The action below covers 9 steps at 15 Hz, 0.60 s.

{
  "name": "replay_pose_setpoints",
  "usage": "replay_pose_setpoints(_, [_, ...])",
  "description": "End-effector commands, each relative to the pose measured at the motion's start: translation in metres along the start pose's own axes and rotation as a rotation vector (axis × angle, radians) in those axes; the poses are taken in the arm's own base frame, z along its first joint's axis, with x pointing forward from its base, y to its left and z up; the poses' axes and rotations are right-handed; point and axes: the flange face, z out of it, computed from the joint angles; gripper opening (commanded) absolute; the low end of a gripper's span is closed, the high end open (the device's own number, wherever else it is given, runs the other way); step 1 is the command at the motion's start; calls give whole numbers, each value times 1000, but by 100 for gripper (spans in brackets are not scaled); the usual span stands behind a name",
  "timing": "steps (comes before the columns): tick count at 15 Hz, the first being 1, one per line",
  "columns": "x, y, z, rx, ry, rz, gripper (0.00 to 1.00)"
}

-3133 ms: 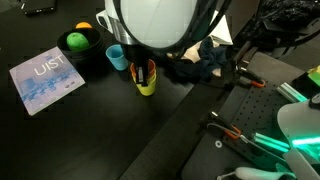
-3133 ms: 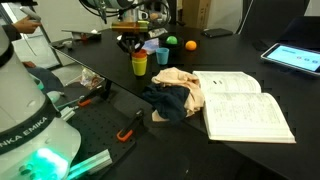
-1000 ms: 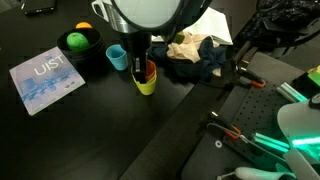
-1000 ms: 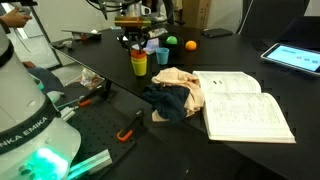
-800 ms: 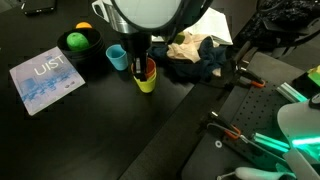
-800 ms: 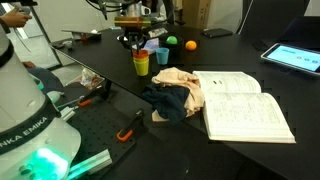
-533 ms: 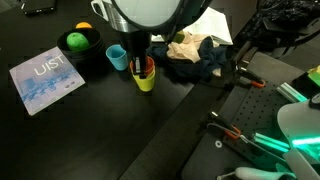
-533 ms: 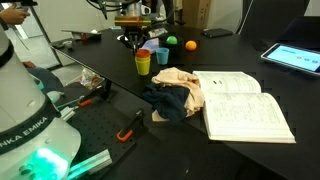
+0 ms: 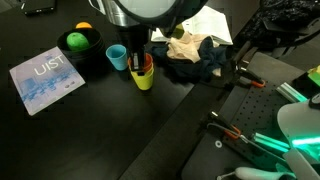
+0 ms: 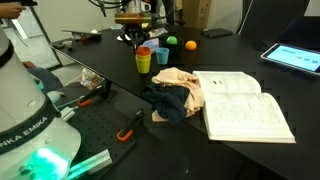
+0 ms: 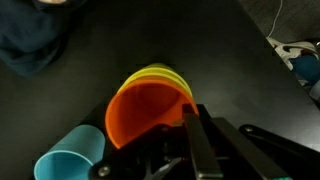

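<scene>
My gripper (image 11: 188,118) is shut on the rim of an orange cup (image 11: 145,108). The orange cup sits nested in a yellow cup (image 11: 168,73), tilted and partly sticking out of it. A light blue cup (image 11: 68,156) stands right beside them. In an exterior view the gripper (image 9: 141,60) comes straight down onto the orange cup (image 9: 148,67) above the yellow cup (image 9: 146,82), with the blue cup (image 9: 117,56) behind. The yellow cup (image 10: 144,64), blue cup (image 10: 160,54) and gripper (image 10: 138,42) also show in an exterior view.
A dark bowl (image 9: 78,45) with a green ball stands beyond the cups, an orange ball beside it. A blue booklet (image 9: 45,78) lies to the side. A heap of dark and tan cloth (image 10: 175,92) lies by an open book (image 10: 245,105). A tablet (image 10: 295,57) lies far off.
The gripper has risen a little with the orange cup, which is still nested in the yellow cup. The yellow cup has risen slightly off the table.
</scene>
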Motion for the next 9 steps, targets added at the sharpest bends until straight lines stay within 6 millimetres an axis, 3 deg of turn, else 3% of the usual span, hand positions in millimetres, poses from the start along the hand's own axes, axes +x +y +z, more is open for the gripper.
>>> replay_pose_setpoints(1, [0, 1, -22, -30, 11, -20, 2])
replay_pose_setpoints(9, [3, 3, -41, -58, 39, -23, 2])
